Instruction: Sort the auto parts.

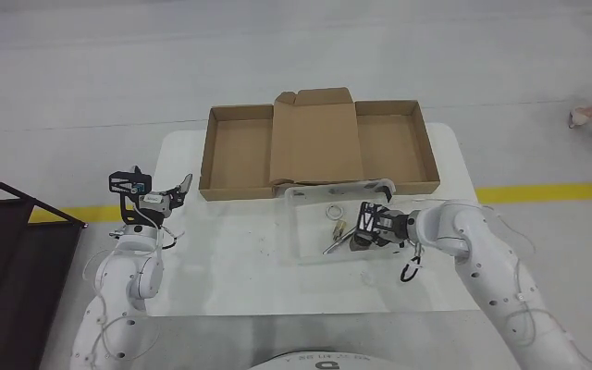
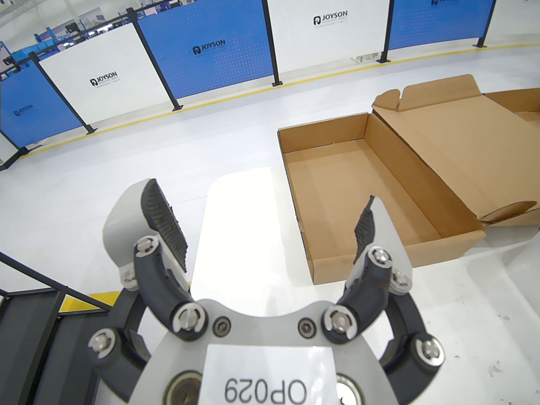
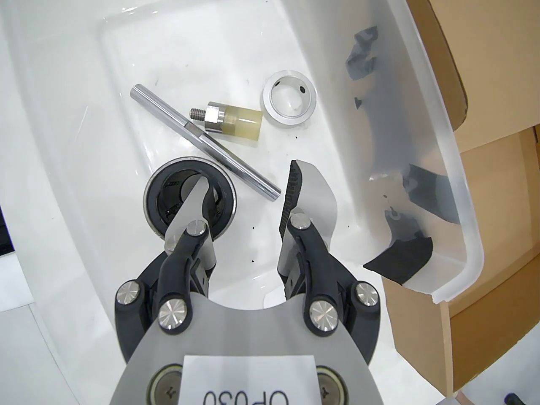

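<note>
My right gripper is open and low inside the white plastic bin. One finger pokes into the bore of a black bearing ring; the other finger stands outside it, apart. A steel rod, a threaded stud with a cream body and a silver collar ring lie on the bin floor beyond. From the top the bin sits just before the cardboard box, with the right gripper in it. My left gripper hangs open and empty over the table's left part.
The open cardboard box has two bare compartments split by a folded flap. Black tape patches stick to the bin's wall. The white table has bare room between the arms. A black rack stands off its left edge.
</note>
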